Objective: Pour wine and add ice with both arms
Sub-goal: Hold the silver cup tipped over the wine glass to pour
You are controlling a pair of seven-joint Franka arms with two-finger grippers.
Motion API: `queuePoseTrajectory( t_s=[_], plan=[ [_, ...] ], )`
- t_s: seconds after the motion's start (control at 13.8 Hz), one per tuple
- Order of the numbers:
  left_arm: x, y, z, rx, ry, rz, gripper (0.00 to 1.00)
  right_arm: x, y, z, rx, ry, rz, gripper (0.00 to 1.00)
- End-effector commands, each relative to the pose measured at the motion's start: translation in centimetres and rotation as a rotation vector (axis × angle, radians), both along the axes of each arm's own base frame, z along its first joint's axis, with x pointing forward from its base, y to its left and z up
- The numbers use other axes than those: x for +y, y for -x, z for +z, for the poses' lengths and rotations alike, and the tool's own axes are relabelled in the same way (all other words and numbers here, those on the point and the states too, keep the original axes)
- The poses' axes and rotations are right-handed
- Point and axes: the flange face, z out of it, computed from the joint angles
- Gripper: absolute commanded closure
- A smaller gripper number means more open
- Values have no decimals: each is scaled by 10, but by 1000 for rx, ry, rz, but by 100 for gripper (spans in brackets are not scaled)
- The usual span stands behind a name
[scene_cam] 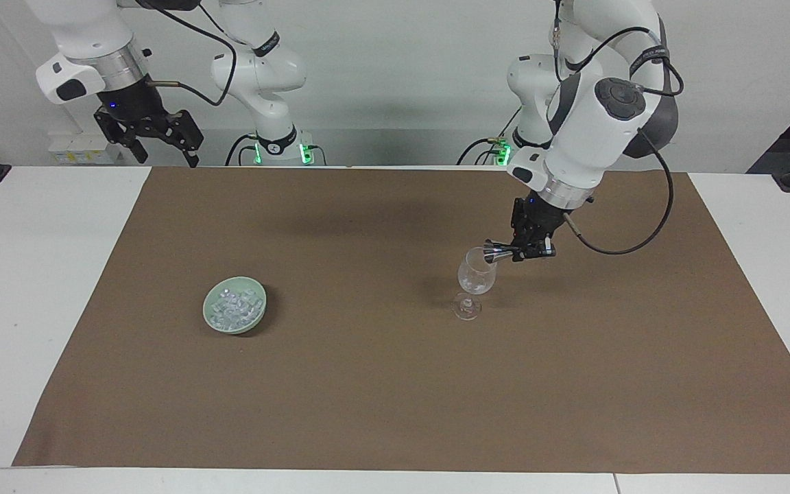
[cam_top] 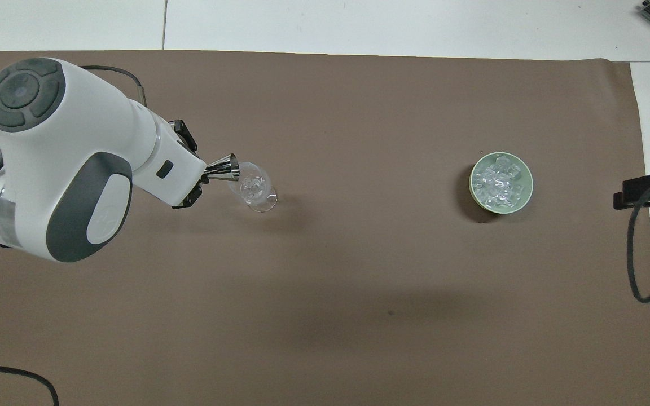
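Over the wine glass [scene_cam: 476, 278], the left tool [scene_cam: 522, 252] pinches a steel jigger [scene_cam: 495, 256], tipped sideways so its mouth meets the rim for pouring. Well apart from it, ice [scene_cam: 233, 308] sits in the green dish [scene_cam: 258, 318]. Above the table edge, the right tool [scene_cam: 162, 152] waits, spread.

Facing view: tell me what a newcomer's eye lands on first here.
The left claw grips a small steel jigger, tipped on its side with its mouth at the rim of a clear wine glass standing on the brown mat. Toward the right arm's end sits a pale green dish heaped with ice. The right claw waits, open, raised above the table's edge.
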Motion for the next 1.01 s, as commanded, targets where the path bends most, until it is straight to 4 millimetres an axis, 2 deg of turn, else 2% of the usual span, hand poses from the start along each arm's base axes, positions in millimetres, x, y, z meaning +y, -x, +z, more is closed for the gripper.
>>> queuePoseTrajectory(
  t_s=[0.0,0.36,0.58,0.94],
  plan=[
    [-4,0,12,-16,-61,18,100,-1,5,1,-11,-15,17,0],
    [-9,3,13,-36,-127,34,100,-1,5,1,-11,-15,17,0],
    [-20,7,12,-37,-132,42,100,-1,5,1,-11,-15,17,0],
    [-21,6,13,-52,-156,55,100,-1,5,1,-11,-15,17,0]
  ],
)
